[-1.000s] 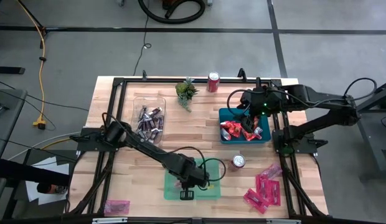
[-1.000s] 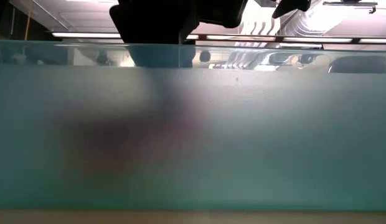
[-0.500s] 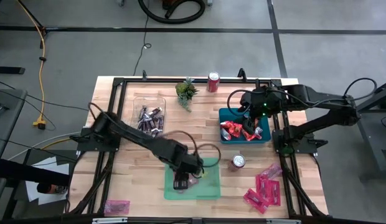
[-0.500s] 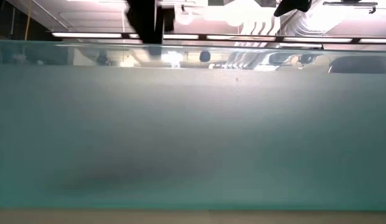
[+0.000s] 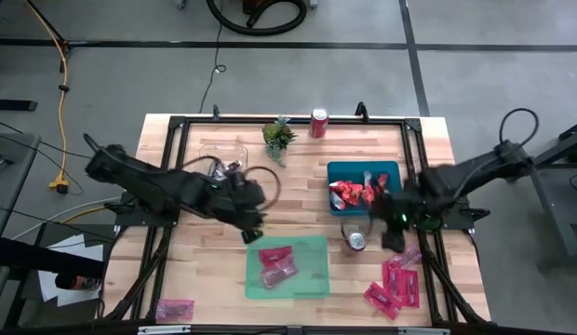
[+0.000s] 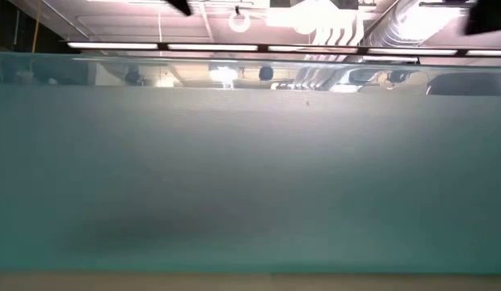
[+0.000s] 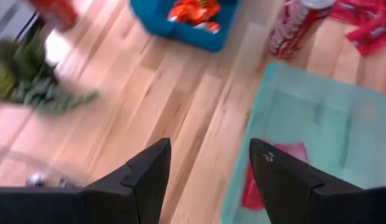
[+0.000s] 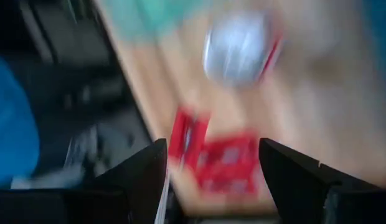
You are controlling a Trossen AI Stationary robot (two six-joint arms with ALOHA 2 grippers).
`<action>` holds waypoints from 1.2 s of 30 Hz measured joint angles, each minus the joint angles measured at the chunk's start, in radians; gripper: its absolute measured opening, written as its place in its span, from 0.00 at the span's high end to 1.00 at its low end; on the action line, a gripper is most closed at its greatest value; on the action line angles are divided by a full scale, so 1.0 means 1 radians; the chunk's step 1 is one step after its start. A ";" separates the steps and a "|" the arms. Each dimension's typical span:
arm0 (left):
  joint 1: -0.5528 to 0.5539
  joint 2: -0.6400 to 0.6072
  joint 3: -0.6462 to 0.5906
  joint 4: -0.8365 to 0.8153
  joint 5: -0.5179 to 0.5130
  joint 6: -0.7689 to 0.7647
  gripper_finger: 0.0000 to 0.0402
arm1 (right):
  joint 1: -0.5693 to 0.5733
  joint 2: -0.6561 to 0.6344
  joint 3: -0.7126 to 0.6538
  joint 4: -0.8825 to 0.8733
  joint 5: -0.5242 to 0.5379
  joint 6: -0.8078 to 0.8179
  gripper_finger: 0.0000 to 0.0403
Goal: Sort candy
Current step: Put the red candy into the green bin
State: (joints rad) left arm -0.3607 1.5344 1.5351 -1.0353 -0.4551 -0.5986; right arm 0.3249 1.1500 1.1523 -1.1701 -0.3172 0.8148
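Candy: pink packets (image 5: 276,264) in green tray (image 5: 312,284), more (image 5: 394,284) at desk's (image 5: 298,191) right edge. My left pincer (image 7: 208,165) open, empty; right pincer (image 8: 211,168) open above them.

Left arm stretched from the table's left edge toward its middle, forearm nearly level, left gripper (image 5: 254,226) hanging over bare wood just beyond the near-centre area. Fingers (image 7: 145,176) spread apart with nothing between them, tips angled down and forward in the wrist view. Right arm folded in from the right edge, elbow out past the table frame, right gripper (image 5: 394,230) high over the right side of the table. Fingers (image 8: 292,168) held wide apart, empty, pointing downward at the tabletop.
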 joint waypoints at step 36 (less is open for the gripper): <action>-0.001 -0.340 -0.309 0.139 -0.114 -0.052 0.49 | 0.554 0.485 -0.307 0.347 0.155 0.471 0.42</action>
State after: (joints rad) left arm -0.3614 1.1946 1.2258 -0.8963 -0.5694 -0.6502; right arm 0.8789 1.6348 0.8452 -0.8227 -0.1620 1.2860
